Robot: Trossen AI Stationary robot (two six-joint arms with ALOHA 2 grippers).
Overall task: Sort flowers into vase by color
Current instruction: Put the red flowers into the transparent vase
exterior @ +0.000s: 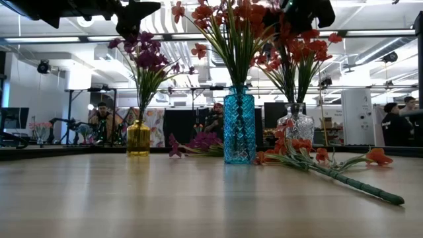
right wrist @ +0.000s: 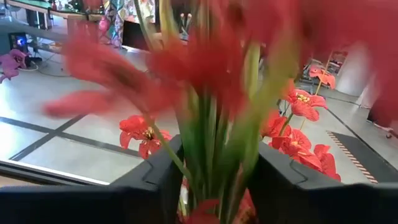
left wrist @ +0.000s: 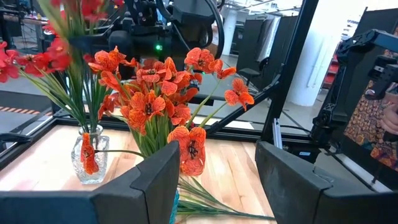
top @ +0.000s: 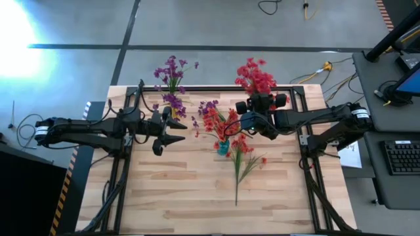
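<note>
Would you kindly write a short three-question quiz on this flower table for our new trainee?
1. True or false: the blue vase holds red flowers.
2. Which vase holds purple flowers? A clear, B yellow, C blue.
3. What lies flat on the table in front of the blue vase?

Key: 1 true. 2 B, the yellow vase. 3 a loose red sprig.

The high view looks straight down on the whole table (top: 197, 190); the low view faces level across it into the room. Each wrist view looks close past its own fingers. All but the right wrist view share the blue vase (exterior: 238, 125) and its red flowers (left wrist: 165, 93)
</note>
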